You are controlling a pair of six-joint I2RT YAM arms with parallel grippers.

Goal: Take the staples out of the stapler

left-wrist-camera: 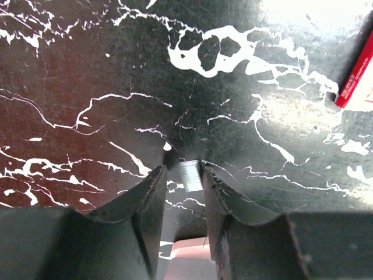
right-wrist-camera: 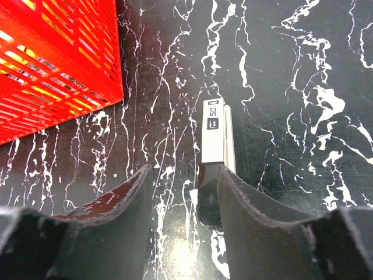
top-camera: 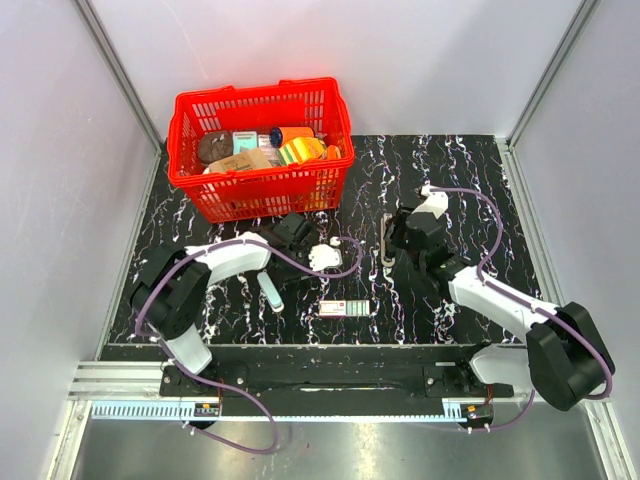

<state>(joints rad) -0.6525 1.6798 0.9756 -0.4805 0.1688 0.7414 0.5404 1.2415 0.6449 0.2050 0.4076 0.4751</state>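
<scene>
The slim stapler (top-camera: pixel 385 240) lies on the black marbled table right of centre. In the right wrist view its dark near end (right-wrist-camera: pixel 210 195) shows between my open right gripper's fingers (right-wrist-camera: pixel 245 204), close against the right one, and its pale labelled top runs away from me. My right gripper (top-camera: pixel 398 246) is well above it. My left gripper (top-camera: pixel 330 258) is at the table's centre. Its fingers stand slightly apart around a short silvery strip of staples (left-wrist-camera: pixel 190 175) that rests against the right finger (left-wrist-camera: pixel 218 198), with a gap to the left finger.
A red basket (top-camera: pixel 262 190) full of items stands at the back left, and its wall also shows in the right wrist view (right-wrist-camera: pixel 52 58). A pale blue-white bar (top-camera: pixel 270 291) and a small red-and-white box (top-camera: pixel 343 307), seen also in the left wrist view (left-wrist-camera: pixel 358 76), lie near the front.
</scene>
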